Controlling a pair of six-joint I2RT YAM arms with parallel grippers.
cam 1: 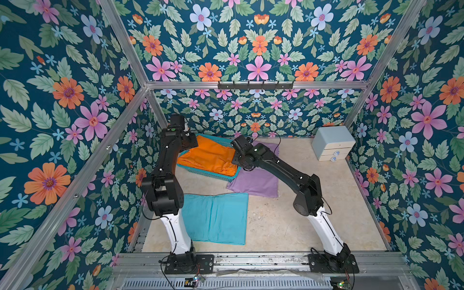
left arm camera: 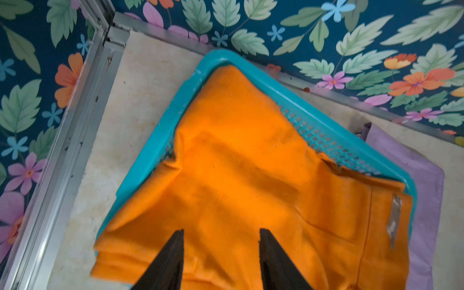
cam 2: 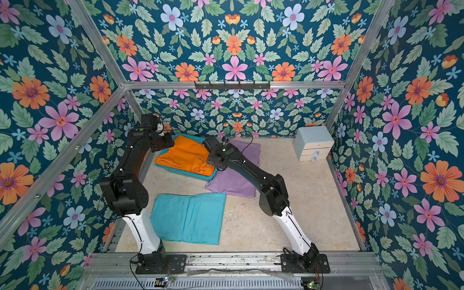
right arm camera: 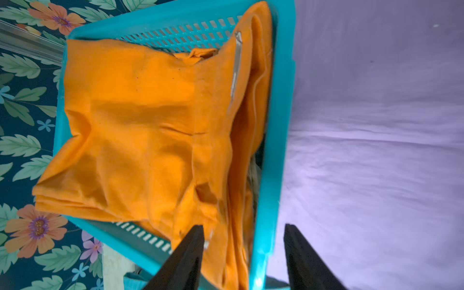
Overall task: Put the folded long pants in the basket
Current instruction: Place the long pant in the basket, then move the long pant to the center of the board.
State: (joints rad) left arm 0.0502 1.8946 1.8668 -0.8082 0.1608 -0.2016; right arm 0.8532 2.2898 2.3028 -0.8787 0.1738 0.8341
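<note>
Dark teal wallpaper point(cam 1: 258, 45) crowded with orange, pink and pale blue flowers and green leaves covers the back and both side walls, framed by bare aluminium beams point(cam 1: 175, 84). A black rail of hooks point(cam 1: 254, 85) sits on the rear crossbeam, and a pale grey-blue drawer box point(cam 1: 332, 141) stands in a far corner on the mottled beige floor point(cam 1: 313, 226). Soft, even light fills the enclosure; a metal track point(cam 1: 261, 258) runs along the near edge.

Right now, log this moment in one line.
orange folded cloth pants: in teal mesh plastic basket | left tool: open | right tool: open
</note>
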